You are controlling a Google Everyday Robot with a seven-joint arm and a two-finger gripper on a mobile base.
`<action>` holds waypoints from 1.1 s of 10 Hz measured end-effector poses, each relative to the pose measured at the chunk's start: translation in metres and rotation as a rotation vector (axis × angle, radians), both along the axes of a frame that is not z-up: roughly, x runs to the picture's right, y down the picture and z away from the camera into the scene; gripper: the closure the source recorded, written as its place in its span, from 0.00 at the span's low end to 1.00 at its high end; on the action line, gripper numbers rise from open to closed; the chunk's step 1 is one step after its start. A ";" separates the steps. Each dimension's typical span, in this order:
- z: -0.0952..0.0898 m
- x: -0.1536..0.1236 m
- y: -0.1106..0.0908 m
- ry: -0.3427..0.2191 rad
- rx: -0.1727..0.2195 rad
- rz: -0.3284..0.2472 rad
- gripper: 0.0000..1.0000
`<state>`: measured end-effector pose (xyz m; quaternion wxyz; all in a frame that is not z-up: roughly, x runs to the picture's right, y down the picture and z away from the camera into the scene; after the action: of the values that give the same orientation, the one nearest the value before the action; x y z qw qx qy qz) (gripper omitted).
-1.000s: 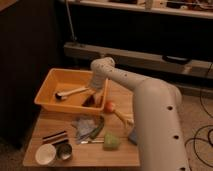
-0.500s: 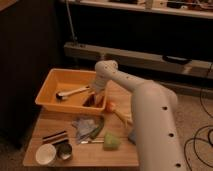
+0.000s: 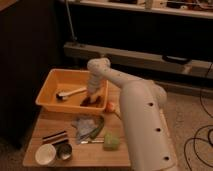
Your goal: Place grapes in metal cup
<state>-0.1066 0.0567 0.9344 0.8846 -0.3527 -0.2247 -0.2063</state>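
My gripper point(image 3: 91, 98) reaches down into the orange bin point(image 3: 50, 82) at its right front corner. A small dark reddish bunch, the grapes point(image 3: 88, 102), lies on the bin floor right under the gripper; I cannot tell whether it is gripped. The metal cup point(image 3: 64, 151), small and shiny with a dark inside, stands upright at the table's front left, touching the white cup point(image 3: 46, 155) on its left. The cup is far from the gripper.
A white-handled brush point(image 3: 67, 93) lies in the bin. On the wooden table point(image 3: 45, 125) are an orange-red fruit point(image 3: 110, 106), a grey cloth point(image 3: 83, 123), a green block point(image 3: 111, 141), a dark bar point(image 3: 54, 137) and a utensil point(image 3: 90, 142). My white arm point(image 3: 142, 120) covers the table's right side.
The wrist has shifted slightly over the bin's right front corner and stays low in it. The things on the table have not moved.
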 end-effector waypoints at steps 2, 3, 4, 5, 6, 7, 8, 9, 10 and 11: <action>-0.021 -0.001 -0.010 -0.031 0.000 0.025 1.00; -0.034 -0.001 -0.016 -0.063 0.007 0.049 1.00; -0.048 0.000 -0.024 -0.092 0.013 0.072 1.00; -0.077 0.005 -0.039 -0.150 0.023 0.119 1.00; -0.099 0.008 -0.049 -0.202 0.025 0.158 1.00; -0.119 0.011 -0.058 -0.251 0.023 0.190 1.00; -0.146 0.014 -0.067 -0.320 0.018 0.223 1.00; -0.180 0.015 -0.071 -0.392 0.012 0.244 1.00; -0.206 0.014 -0.067 -0.440 0.008 0.240 1.00; -0.228 0.009 -0.058 -0.478 0.001 0.231 1.00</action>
<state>-0.0974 -0.0017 0.7067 0.8242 -0.2655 -0.4661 -0.1817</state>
